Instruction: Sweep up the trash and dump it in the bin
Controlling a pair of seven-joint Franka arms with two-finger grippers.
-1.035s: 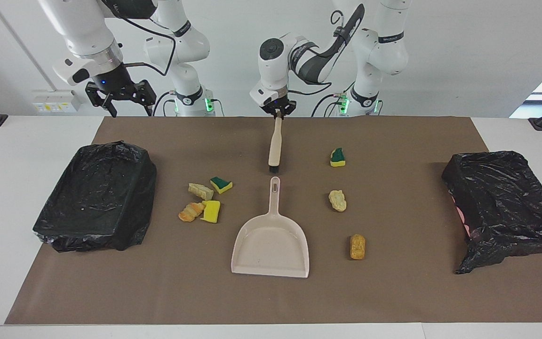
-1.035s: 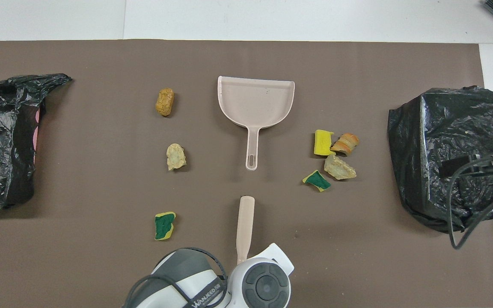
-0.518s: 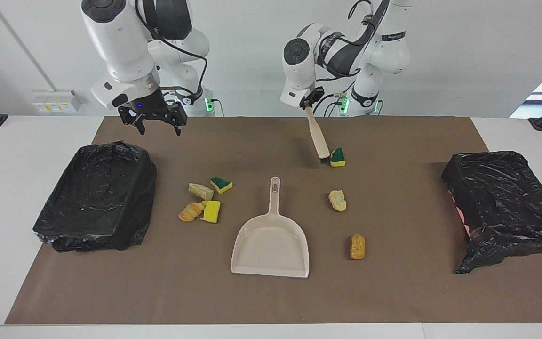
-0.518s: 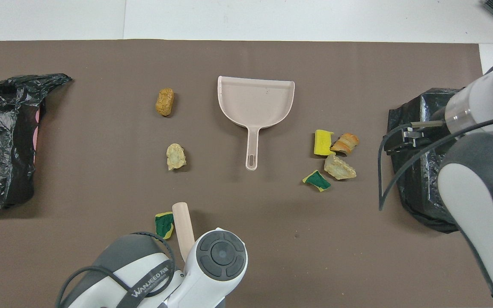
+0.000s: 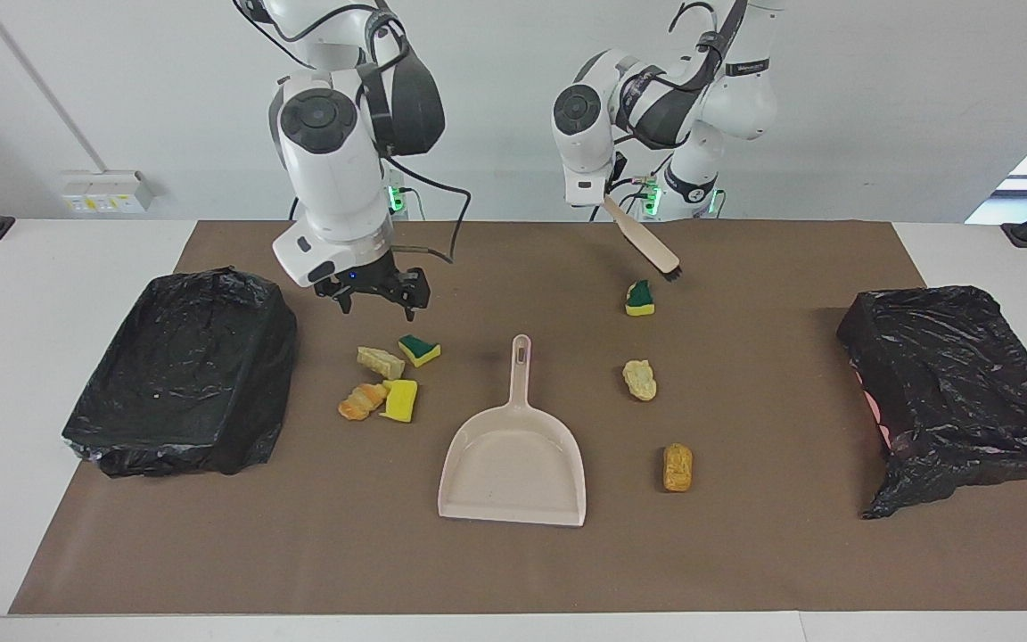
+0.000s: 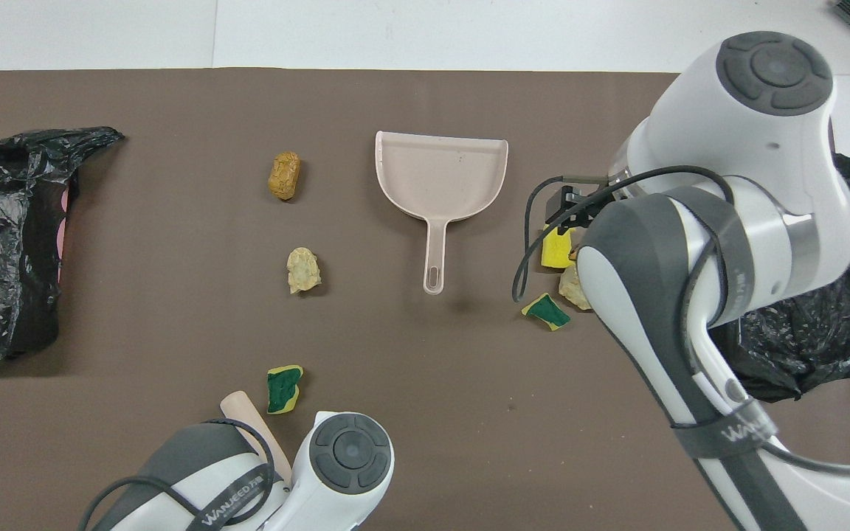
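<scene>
Since a second ago: right gripper (image 5: 373, 301) swung in from above the black-bagged bin (image 5: 179, 374) at the right arm's end, now hanging over the brown mat (image 5: 745, 553) high above a cluster of four scraps, fingers spread, holding nothing. Left gripper (image 5: 607, 198) lifted the beige plastic brush (image 5: 647, 247) off the mat; brush now tilted in the air, handle pinched between the fingers, dark bristles (image 5: 671, 275) just above and beside a green-topped yellow sponge piece (image 5: 639, 299), not touching it.

Readable writing: "WANJEED" on the grey cable straps of both arms in the overhead view.

Trash, all on the mat: in the cluster, a green-and-yellow sponge wedge (image 5: 419, 349), a pale crusty bread lump (image 5: 380, 361), a yellow sponge block (image 5: 400, 400) and an orange ridged bread piece (image 5: 362, 401). Toward the left arm's end, a line of three well apart: the green-topped sponge, a pale knobbly lump (image 5: 639, 379), a tan oblong lump (image 5: 677, 467).

Smooth beige plastic dustpan (image 5: 513, 455) flat between the two groups, handle toward the robots. Second bin wrapped in crinkled black plastic (image 5: 950, 392) at the left arm's end.
</scene>
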